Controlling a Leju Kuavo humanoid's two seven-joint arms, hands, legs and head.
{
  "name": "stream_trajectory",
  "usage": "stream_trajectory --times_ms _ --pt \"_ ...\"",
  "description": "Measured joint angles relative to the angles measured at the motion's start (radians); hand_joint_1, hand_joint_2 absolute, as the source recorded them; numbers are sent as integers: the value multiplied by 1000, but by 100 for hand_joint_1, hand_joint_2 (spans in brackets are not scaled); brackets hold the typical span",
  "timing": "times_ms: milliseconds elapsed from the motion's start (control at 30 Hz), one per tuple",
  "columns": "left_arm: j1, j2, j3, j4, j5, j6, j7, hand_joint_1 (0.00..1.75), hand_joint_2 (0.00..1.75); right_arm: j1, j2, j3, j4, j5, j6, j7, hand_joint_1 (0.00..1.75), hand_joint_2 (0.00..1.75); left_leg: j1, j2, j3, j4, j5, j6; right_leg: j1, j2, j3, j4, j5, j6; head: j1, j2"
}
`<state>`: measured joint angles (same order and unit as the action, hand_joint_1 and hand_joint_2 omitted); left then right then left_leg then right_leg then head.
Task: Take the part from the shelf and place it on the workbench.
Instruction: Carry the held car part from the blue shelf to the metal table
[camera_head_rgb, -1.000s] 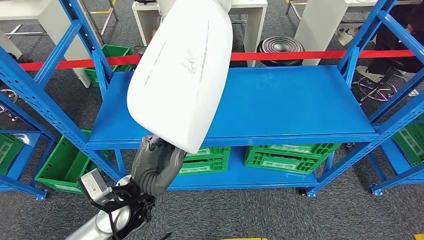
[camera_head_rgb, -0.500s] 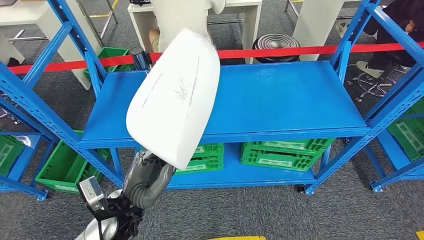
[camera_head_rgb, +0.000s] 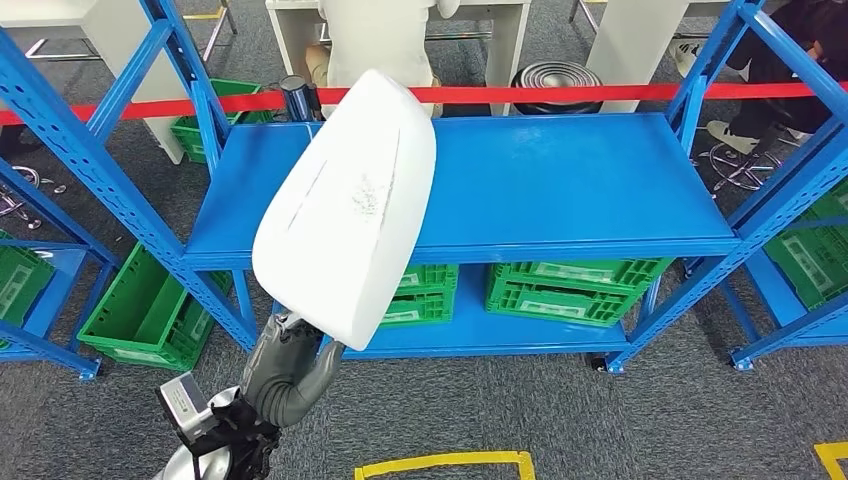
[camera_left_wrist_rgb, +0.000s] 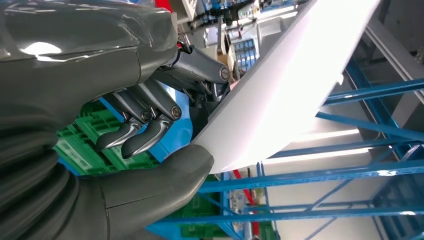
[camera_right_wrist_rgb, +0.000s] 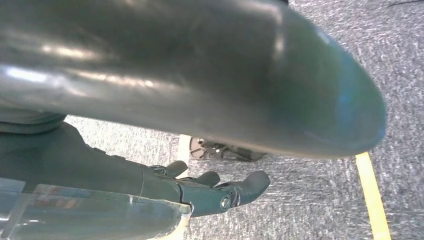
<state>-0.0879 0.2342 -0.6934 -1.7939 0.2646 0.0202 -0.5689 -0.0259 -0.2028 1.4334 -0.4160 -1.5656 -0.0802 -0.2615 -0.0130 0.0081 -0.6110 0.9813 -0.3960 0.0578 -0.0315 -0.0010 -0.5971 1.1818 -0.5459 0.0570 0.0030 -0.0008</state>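
A large white curved part is held up in front of the blue shelf. My left hand grips its lower edge from below. In the left wrist view the thumb presses one face of the white part and the dark fingers lie behind it. My right hand hangs over the grey carpet with its fingers apart and nothing in it.
The shelf's top board is bare. Green crates sit on its lower level, and more green crates stand at the left. A red tape barrier runs behind. White tables and a person's legs lie beyond. Yellow floor tape is near me.
The whole picture has shifted: the camera has pulled back and the shelf looks farther and higher. The white part stays in my left hand, now a little lower in view.
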Motion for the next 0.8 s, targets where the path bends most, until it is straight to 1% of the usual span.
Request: stream_trajectory --times_ms 33,67,100,133,167,200,233,267,300,333,367,400,433,467,500,533,567,600,633,667,700,733,767,800 --pt "2 0 1 -1 -10 2 -3 175 175 -4 5 0 8 1 4 0 0 0 -1 1 -14 10 4 -5 -1 0 50 -70 6 4 0 0" --pt "4 0 2 -3 -19 2 -6 175 175 -7 9 -1 16 2 8 0 0 0 -2 1 -25 21 7 -10 0 2 85 -123 9 2 -1 0" --pt "5 -1 4 -6 -30 1 -8 175 175 -10 15 -1 24 3 13 0 0 0 -4 2 -33 30 11 -15 1 3 103 -156 5 -4 -2 0" --pt "7 -3 7 -8 -42 -2 -11 175 175 -11 20 -2 32 4 18 0 0 0 -4 2 -38 34 17 -20 5 5 104 -165 2 -13 -3 0" --pt "10 -6 10 -9 -54 -5 -12 175 175 -11 25 -2 41 4 25 0 0 0 -3 2 -39 36 23 -26 5 5 95 -162 8 -22 -4 0" --pt "14 -9 12 -10 -65 -9 -13 175 175 -11 32 -2 49 4 32 0 0 0 -1 -1 -43 38 23 -32 3 4 89 -164 14 -30 -3 0" --pt "17 -12 14 -10 -75 -14 -13 175 175 -12 38 -3 59 4 38 0 0 0 2 -4 -49 46 9 -38 1 3 82 -165 23 -39 -3 0" --pt "20 -15 16 -10 -84 -19 -13 175 175 -13 44 -4 68 4 42 0 0 0 5 -6 -57 71 -23 -45 -2 1 74 -166 34 -48 -3 0" --pt "22 -17 18 -10 -92 -23 -13 175 175 -14 50 -5 77 4 44 0 0 0 10 -8 -69 112 -71 -54 -3 0 65 -166 44 -54 -4 0" --pt "23 -19 21 -10 -96 -25 -13 175 175 -16 54 -7 86 3 45 0 0 0 14 -8 -82 170 -121 -61 -2 0 54 -166 54 -57 -6 0" --pt "25 -20 24 -10 -99 -27 -12 175 175 -17 60 -8 93 3 46 0 0 0 18 -8 -92 232 -161 -67 -1 0 42 -165 65 -59 -7 0" --pt "26 -20 27 -10 -100 -27 -12 175 175 -18 65 -9 100 2 46 0 0 0 21 -8 -95 279 -180 -70 1 0 29 -164 76 -58 -7 0" --pt "28 -20 31 -10 -102 -28 -12 175 175 -19 70 -10 106 2 47 0 0 0 23 -8 -83 300 -179 -71 2 0 15 -164 87 -57 -7 0" --pt "29 -21 34 -9 -104 -32 -14 175 175 -20 75 -10 112 2 47 0 0 0 24 -9 -54 283 -159 -68 3 0 2 -163 97 -55 -7 0" --pt "29 -22 37 -9 -106 -36 -17 175 175 -22 79 -11 118 4 46 0 0 0 23 -9 -8 232 -134 -63 4 0 -9 -163 107 -53 -7 0" --pt "29 -23 41 -9 -106 -41 -22 175 175 -26 86 -11 124 6 45 -1 0 0 22 -10 47 159 -123 -54 5 1 -18 -163 116 -50 -7 0" --pt "29 -25 45 -9 -106 -47 -29 175 175 -31 92 -12 130 9 45 -2 0 0 19 -11 97 87 -122 -46 6 1 -24 -164 125 -45 -6 0" --pt "28 -27 48 -8 -105 -51 -37 175 175 -37 97 -13 136 13 44 -2 0 0 16 -11 129 38 -127 -39 4 2 -28 -166 134 -39 -6 0" --pt "27 -29 52 -7 -102 -55 -47 175 175 -42 101 -14 141 16 44 -3 0 0 11 -12 144 10 -135 -33 1 2 -30 -168 142 -32 -7 0" --pt "26 -32 54 -4 -97 -59 -55 175 175 -46 103 -16 147 19 44 -3 0 0 6 -11 144 1 -131 -27 -2 1 -30 -173 152 -23 -8 0" --pt "24 -35 56 -1 -93 -63 -62 175 175 -50 105 -17 153 22 44 -2 0 0 5 -11 140 -7 -116 -18 -4 1 -31 -177 160 -17 -8 0" --pt "21 -41 57 3 -89 -66 -67 175 175 -52 105 -18 159 24 44 -2 0 0 4 -9 135 -19 -100 -9 -3 1 -36 -175 156 -15 -9 0" --pt "19 -47 57 7 -86 -68 -71 175 175 -53 105 -18 165 27 43 -1 0 0 5 -8 127 -32 -81 0 -1 1 -45 -159 135 -19 -7 0" --pt "17 -55 56 12 -83 -71 -74 175 175 -54 103 -18 171 28 43 -1 0 0 7 -6 116 -42 -63 6 0 0 -59 -124 97 -27 -5 0"
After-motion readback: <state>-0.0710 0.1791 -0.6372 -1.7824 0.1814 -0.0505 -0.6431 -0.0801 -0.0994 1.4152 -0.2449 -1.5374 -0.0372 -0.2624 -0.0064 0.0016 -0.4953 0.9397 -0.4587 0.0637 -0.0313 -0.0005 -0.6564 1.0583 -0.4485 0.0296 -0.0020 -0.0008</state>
